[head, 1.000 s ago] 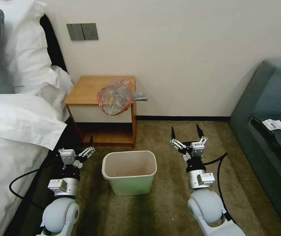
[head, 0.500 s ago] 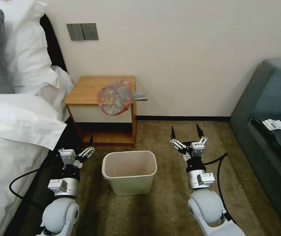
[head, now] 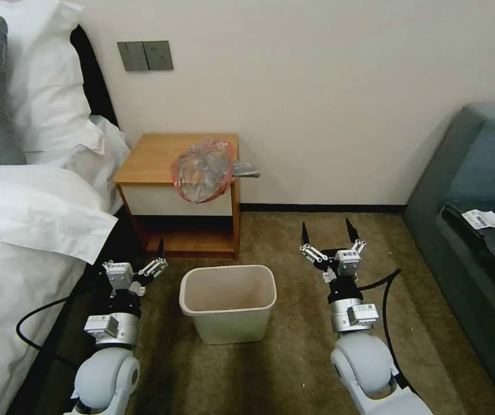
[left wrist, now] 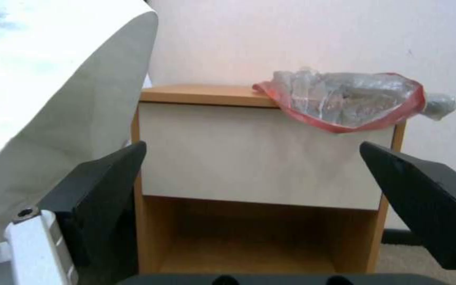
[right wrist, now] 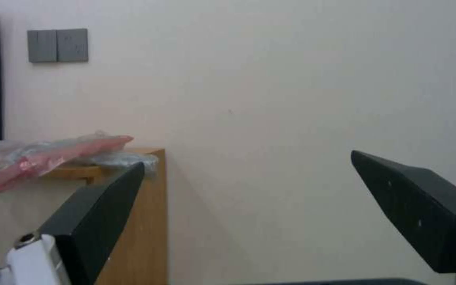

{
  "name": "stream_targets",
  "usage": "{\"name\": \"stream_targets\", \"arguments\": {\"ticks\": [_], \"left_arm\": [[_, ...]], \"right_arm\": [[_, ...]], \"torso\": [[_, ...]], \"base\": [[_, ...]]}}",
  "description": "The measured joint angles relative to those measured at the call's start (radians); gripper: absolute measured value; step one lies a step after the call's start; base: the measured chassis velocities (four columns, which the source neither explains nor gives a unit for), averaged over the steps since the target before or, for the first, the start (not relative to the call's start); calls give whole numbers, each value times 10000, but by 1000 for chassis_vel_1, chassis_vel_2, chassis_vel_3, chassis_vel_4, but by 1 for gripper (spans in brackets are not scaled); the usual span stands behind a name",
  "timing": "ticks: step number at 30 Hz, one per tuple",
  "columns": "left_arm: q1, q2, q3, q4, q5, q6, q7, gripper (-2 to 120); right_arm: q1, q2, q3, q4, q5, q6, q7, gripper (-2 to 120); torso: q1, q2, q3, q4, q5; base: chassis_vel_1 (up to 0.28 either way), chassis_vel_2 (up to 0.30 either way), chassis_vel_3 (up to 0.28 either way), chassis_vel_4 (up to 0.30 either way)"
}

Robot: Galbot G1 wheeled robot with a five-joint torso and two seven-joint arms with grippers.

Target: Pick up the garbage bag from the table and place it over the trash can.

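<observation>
The garbage bag, crinkled grey plastic with a red-pink rim, lies on the front right corner of the table and droops over the white drawer front. The cream trash can stands on the carpet in front of the table, with nothing inside. My left gripper hovers low beside the can on its left, open and holding nothing. My right gripper hovers on the can's right, fingers spread wide. In the left wrist view the bag hangs above the open left gripper. From the right wrist, the bag is side-on beyond the open right gripper.
A bed with white linen presses close on the left, next to the left arm. A dark green sofa bearing a paper slip lines the right. Olive carpet lies between. A grey wall switch sits above the table.
</observation>
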Motion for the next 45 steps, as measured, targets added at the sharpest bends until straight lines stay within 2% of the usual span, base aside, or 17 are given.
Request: {"name": "stream_targets", "arguments": {"ticks": [6, 8, 9, 10, 17, 18, 20, 23, 27, 29, 30, 35, 39, 40, 42, 43, 45], "left_arm": [[11, -27, -68, 0, 2, -68, 21, 100], [110, -183, -475, 65, 22, -438, 210, 99], [273, -426, -1115, 205, 60, -999, 516, 98], [273, -426, -1115, 205, 60, -999, 516, 98], [850, -1301, -3400, 704, 231, -3040, 1625, 98], [850, -1301, -3400, 704, 231, -3040, 1625, 98], [916, -1400, -3645, 761, 251, -3275, 1757, 98], [921, -1409, -3666, 766, 255, -3295, 1772, 98], [935, -1419, -3677, 768, 249, -3315, 1840, 98], [966, -1417, -3660, 767, 125, -3315, 2092, 98], [1011, -1394, -3557, 757, -63, -3246, 2436, 98], [1033, -1390, -3525, 753, -207, -3232, 2730, 98], [1110, -1250, -3134, 683, -1007, -2857, 4149, 98], [1110, -1250, -3134, 683, -1007, -2857, 4149, 98], [1152, -1176, -2930, 646, -1422, -2646, 4886, 98], [1152, -1176, -2930, 646, -1422, -2646, 4886, 98], [1194, -1098, -2720, 595, -1846, -2439, 5646, 98]], "right_arm": [[-5, 6, 9, 0, 0, 2, -15, 100], [-162, 138, 193, 5, -9, 94, -242, 100], [-543, 436, 579, 9, -32, 301, -752, 100], [-543, 436, 579, 9, -32, 301, -752, 100], [-2158, 1733, 2315, 69, -180, 1253, -2983, 100], [-2158, 1733, 2315, 69, -180, 1253, -2983, 100], [-2753, 2209, 2935, 93, -236, 1600, -3810, 100], [-3130, 2598, 3206, 176, -331, 1814, -4318, 100], [-3166, 2713, 3102, 332, -390, 1892, -4426, 100], [-3153, 2711, 3084, 388, -391, 1895, -4428, 100], [-3140, 2706, 3068, 398, -391, 1896, -4428, 100], [-3090, 2699, 3017, 401, -393, 1895, -4411, 100], [-2991, 2690, 2905, 401, -405, 1876, -4360, 100], [-2991, 2690, 2905, 401, -405, 1876, -4360, 100], [-2822, 2640, 2852, 401, -405, 1842, -4351, 100], [-2822, 2640, 2852, 401, -405, 1842, -4351, 100], [-2496, 2510, 2765, 371, -395, 1825, -4371, 100]], "torso": [[0, 0, 0, 0, 0], [0, 0, -1, 0, 0], [0, 0, 0, 0, 0], [0, 0, 0, 0, 0], [0, 0, -1, 3, 0], [0, 0, -1, 3, 0], [0, 0, -2, 2, -1], [0, 0, -1, -9, -3], [0, 0, 0, 0, -3], [0, 0, -1, 0, 2], [0, 1, 0, 0, 0], [0, 0, -1, 0, 3], [0, 1, 0, 0, 1], [0, 1, 0, 0, 1], [0, 0, 0, -1, 0], [0, 0, 0, -1, 0], [0, 0, 0, 0, 0]], "base": [[0, 0, 0, 0], [0, 0, 0, 0], [0, 0, 0, 0], [0, 0, 0, 0], [0, 0, 0, 0], [0, 0, 0, 0], [0, 0, 0, 0], [0, 0, 0, 0], [0, 0, 0, 0], [0, 0, 0, 0], [0, 0, 0, 0], [0, 0, 0, 0], [0, 0, 0, 0], [0, 0, 0, 0], [0, 0, 0, 0], [0, 0, 0, 0], [0, 0, 0, 0]]}}
